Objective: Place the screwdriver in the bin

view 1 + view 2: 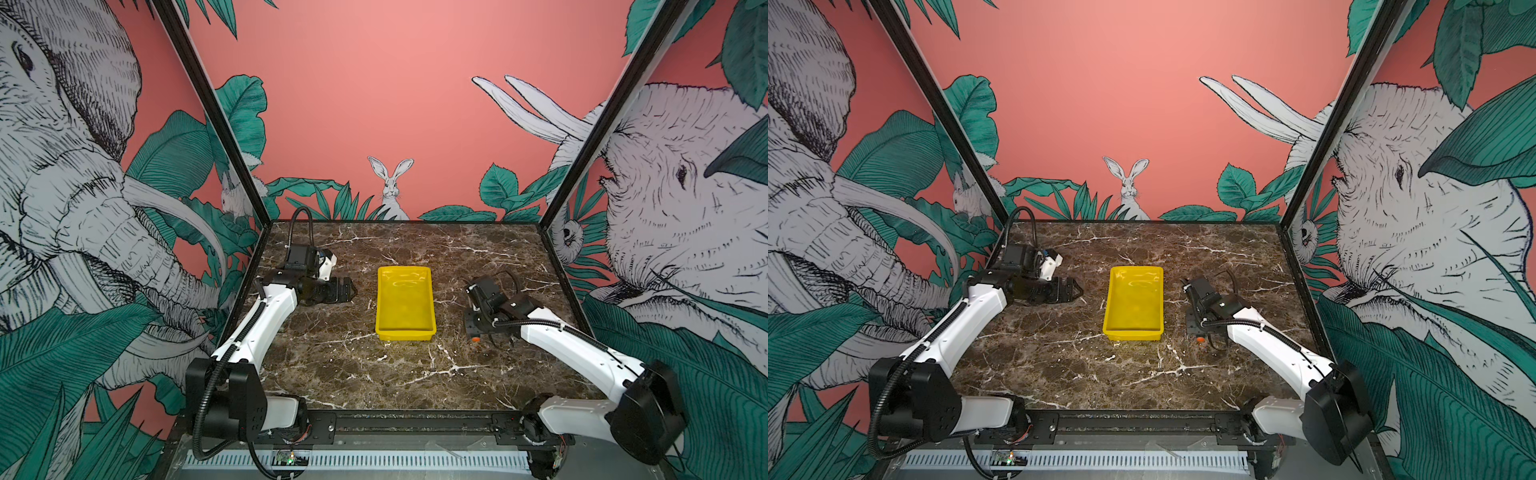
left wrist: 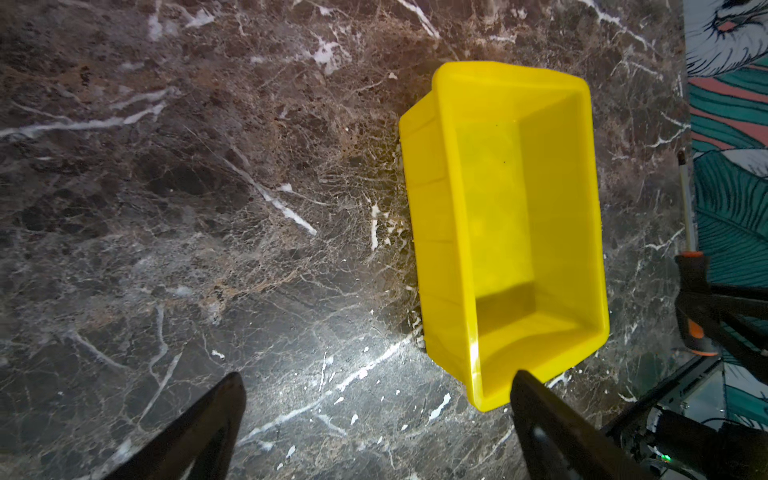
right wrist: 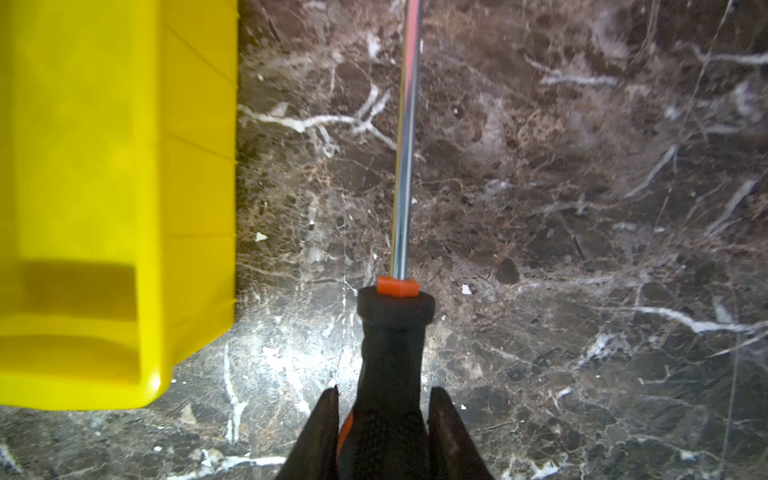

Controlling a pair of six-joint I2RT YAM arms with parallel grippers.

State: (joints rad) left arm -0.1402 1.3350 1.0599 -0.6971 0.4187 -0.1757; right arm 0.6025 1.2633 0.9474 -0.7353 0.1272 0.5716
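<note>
Right gripper (image 3: 384,419): both dark fingers pinch the black handle of the screwdriver (image 3: 390,345), 1 on each side, low in the centre of the right wrist view.
Screwdriver: shiny shaft runs straight up that frame from an orange collar, over bare marble; whether it rests on the table or is just clear of it, I cannot tell.
Screwdriver in the top views: only the orange butt (image 1: 476,339) peeks out under the right arm, right of centre, just beside the bin's near right corner.
Bin (image 1: 405,330): yellow, nothing inside, sitting mid-frame on the marble table (image 1: 374,374) in both top views, long side running away from the camera.
Bin to screwdriver: side by side, apart, a strip of marble between them; the screwdriver is outside the bin.
Left gripper (image 2: 374,388): 2 dark fingers spread wide, holding nothing, at the bottom of the left wrist view, just short of the bin's near end.
Left gripper in the top views: well above the marble (image 1: 1073,288), left of the bin, pointing toward it.
</note>
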